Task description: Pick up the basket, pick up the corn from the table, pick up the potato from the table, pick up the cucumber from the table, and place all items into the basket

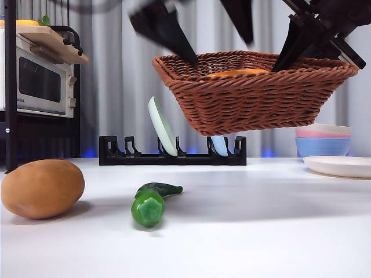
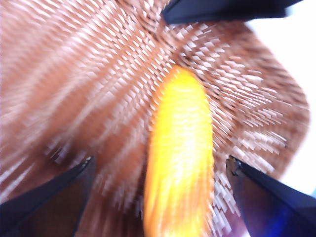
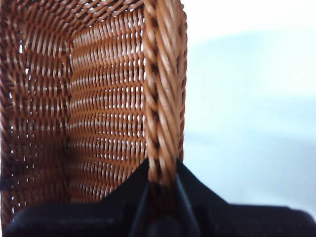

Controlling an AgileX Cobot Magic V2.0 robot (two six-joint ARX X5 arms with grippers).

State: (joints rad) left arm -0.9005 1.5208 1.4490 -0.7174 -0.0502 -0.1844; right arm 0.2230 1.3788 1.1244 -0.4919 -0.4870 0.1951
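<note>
The front view is bright and evenly lit, with soft light from above. The potato (image 1: 42, 188) and cucumber (image 1: 152, 202) cast faint, diffuse shadows on the white table (image 1: 261, 231), and a broad pale shadow lies at mid-frame under the raised basket (image 1: 255, 92). The cucumber's cut end shows small glints. The black arm parts in the upper centre are smeared.

The left wrist view is heavily blurred: the weave streaks into white dashes, the corn (image 2: 180, 163) is an overexposed orange-yellow smear, and the right edge blows out to white.

The right wrist view is sharper on the rim, while the pale background at right is out of focus and washed out.
</note>
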